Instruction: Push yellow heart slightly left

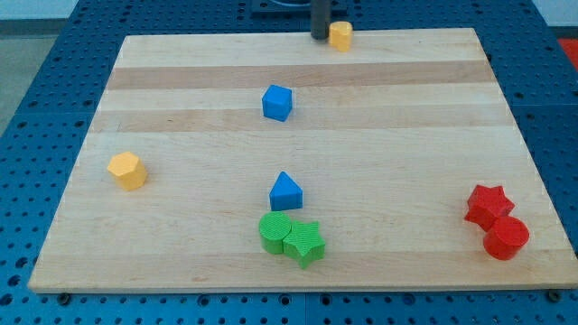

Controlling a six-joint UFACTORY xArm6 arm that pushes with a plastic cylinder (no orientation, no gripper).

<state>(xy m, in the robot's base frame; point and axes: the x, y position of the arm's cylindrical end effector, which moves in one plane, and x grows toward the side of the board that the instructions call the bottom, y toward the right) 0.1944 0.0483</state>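
A small yellow block [340, 36], which looks like the yellow heart, sits at the top edge of the wooden board [181, 108], just right of centre. My tip [320, 37] rests on the board right beside this block, on its left side, touching it or nearly so. The dark rod rises out of the view's top. A second yellow block [127, 170], many-sided, lies far off at the view's left.
A blue cube [277, 102] lies below the tip. A blue triangular block [285, 191] sits lower, with a green cylinder [275, 232] and a green star [304, 243] under it. A red star [489, 206] and a red cylinder [506, 238] are at the lower right.
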